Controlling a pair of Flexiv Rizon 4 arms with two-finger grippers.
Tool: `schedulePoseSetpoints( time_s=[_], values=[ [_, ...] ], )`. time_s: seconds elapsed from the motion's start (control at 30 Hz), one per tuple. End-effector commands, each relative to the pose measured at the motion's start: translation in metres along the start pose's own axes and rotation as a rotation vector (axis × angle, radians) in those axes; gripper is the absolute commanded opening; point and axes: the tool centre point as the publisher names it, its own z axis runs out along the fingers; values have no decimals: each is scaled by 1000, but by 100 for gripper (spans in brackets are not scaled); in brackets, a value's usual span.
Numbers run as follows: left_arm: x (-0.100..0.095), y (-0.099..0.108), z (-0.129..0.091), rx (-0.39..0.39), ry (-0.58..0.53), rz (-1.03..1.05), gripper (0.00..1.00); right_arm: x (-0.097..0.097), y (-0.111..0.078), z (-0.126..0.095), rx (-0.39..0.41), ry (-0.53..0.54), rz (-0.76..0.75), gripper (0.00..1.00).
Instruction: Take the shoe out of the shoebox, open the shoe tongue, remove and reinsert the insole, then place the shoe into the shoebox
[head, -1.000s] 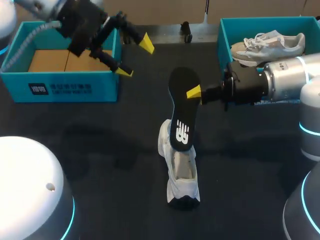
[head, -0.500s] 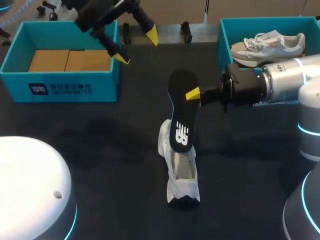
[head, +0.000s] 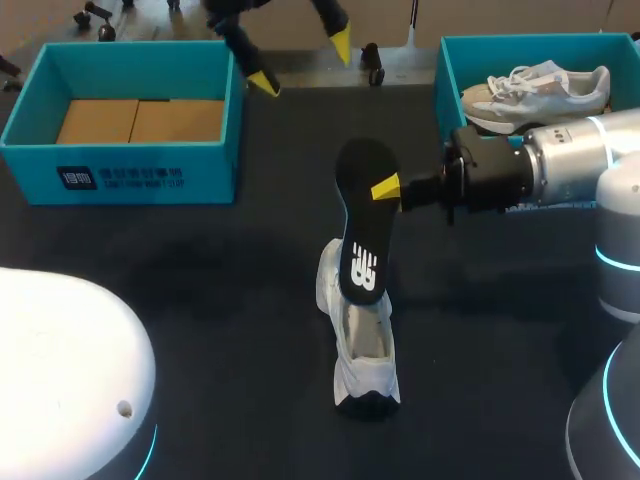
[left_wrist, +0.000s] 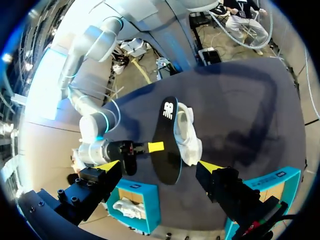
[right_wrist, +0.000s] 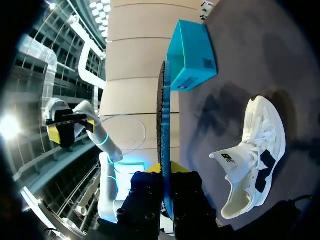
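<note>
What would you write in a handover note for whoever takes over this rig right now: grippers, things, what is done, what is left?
Left gripper: open, empty, raised near the far edge of the table.
Right gripper: shut on the insole, held flat above the shoe.
The shoe lies mid-table, out of the shoebox.
Done: shoe out, insole apparently pulled free.
Left: reinsert the insole, then box the shoe.

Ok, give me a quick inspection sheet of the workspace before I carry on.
Surface: dark table.
Job's things: white shoe at mid-table; black insole held flat above it; left shoebox holds cardboard; right shoebox holds a second shoe.
Clutter: nothing seen.
Grippers: right gripper shut on the insole; left gripper open, raised over the table's far edge.
Cables: loose loops by the arms.
Surroundings: a seated person and gear beyond the table.
</note>
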Motion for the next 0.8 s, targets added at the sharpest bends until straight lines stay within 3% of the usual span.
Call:
schedulePoseSetpoints(
  time_s=[0.03, 0.27, 0.8],
  values=[
    [-17, 13, -1, 18, 391, 3, 100, 0, -1, 1, -1, -3, 1, 0],
    [-26, 20, -2, -64, 530, -3, 100, 0, -1, 1, -1, -3, 1, 0],
    [-36, 22, 16, -131, 444, 108, 100, 0, -1, 1, -1, -3, 1, 0]
  ],
)
